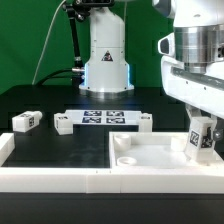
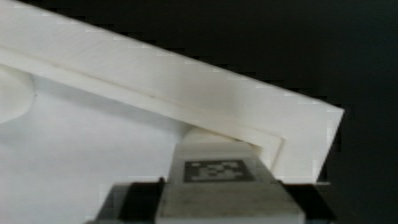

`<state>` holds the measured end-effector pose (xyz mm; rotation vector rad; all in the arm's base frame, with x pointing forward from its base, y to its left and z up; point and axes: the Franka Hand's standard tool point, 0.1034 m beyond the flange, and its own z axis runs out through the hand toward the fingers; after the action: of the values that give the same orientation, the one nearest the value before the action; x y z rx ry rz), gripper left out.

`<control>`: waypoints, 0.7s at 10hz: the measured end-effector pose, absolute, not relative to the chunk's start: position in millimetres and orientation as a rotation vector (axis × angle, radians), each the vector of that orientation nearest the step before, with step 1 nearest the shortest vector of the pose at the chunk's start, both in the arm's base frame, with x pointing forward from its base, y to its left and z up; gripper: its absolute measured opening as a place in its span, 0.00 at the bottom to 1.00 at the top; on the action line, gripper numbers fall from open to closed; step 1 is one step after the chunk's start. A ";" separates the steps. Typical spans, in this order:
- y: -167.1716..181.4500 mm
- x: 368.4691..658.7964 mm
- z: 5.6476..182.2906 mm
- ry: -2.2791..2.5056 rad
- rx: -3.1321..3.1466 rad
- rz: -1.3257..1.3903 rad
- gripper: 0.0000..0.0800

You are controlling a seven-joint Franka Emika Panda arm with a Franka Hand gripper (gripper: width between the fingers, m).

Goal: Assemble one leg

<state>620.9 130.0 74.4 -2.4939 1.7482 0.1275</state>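
Note:
My gripper [image 1: 201, 138] is shut on a leg [image 1: 200, 136], a small white block with a black-and-white tag, and holds it upright over the near right corner of the large white square tray-like part [image 1: 150, 152]. In the wrist view the leg [image 2: 222, 175] sits between my dark fingers [image 2: 146, 192], just in front of the part's raised corner rim [image 2: 267, 125]. Whether the leg's lower end touches the part I cannot tell. Three more tagged legs lie on the black table: one at the left [image 1: 26, 121], one beside it [image 1: 63, 124], and one behind the part [image 1: 143, 124].
The marker board [image 1: 104, 117] lies flat on the table in front of the robot base [image 1: 105, 60]. A white wall [image 1: 50, 172] runs along the table's front edge and left side. A green backdrop stands behind.

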 end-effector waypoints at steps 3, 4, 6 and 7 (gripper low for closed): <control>126.2 623.6 75.9 1.358 -2.716 0.109 0.77; 126.3 622.9 75.4 1.201 -2.790 0.119 0.80; 125.3 623.5 75.5 0.794 -2.935 0.092 0.81; 124.6 623.9 75.7 0.601 -2.980 0.079 0.81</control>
<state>623.9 124.6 75.7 -2.9796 0.6006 0.0785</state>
